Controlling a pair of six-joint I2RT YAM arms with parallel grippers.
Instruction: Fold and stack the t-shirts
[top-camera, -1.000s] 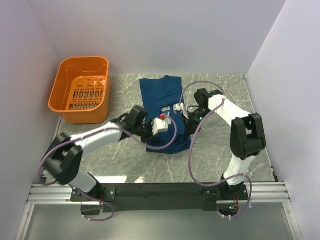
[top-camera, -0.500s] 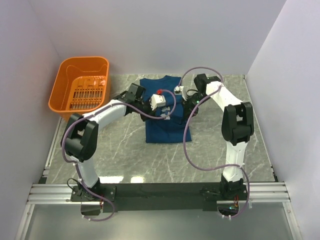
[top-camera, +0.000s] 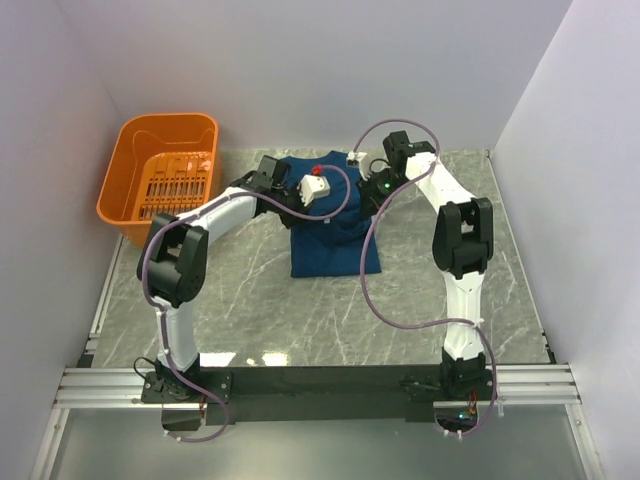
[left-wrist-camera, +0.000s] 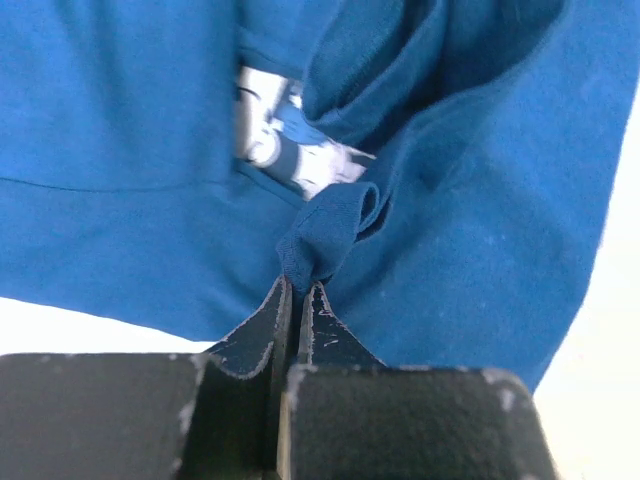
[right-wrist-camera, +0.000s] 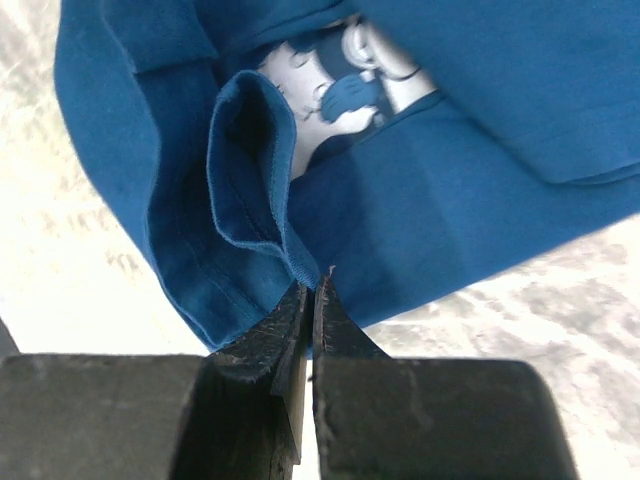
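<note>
Step in hand: you look to be mid-fold on the t-shirt (top-camera: 335, 250), with one edge pinched up at two points and held over the shirt's middle, upper middle of the top view.
T-shirt position: it lies on the marble tabletop (top-camera: 250, 310) in the centre of the top view, its lower part flat and its upper part gathered under the two wrists.
Left fingers (left-wrist-camera: 262, 332): closed tight on a small bunched fold of blue cloth, seen at the centre of the left wrist view.
Right fingers (right-wrist-camera: 272, 330): closed on a hemmed edge of the same shirt, which stands up in a loop just above the tips.
Cartoon print (right-wrist-camera: 340, 95): it shows in the gap between the layers in both wrist views, so the fold is not yet laid shut.
Next move: judging from this, you need to set the pinched edge down level with the edge beneath it, keep both sides even, and let go only once the cloth rests flat. The bunching at your left fingers could leave a crease.
Orange basket (top-camera: 128, 195): it stands at the upper left, well apart from the shirt. Its slotted floor is bare and no shirt shows inside.
Stack: you have no folded shirt in view to stack on.
</note>
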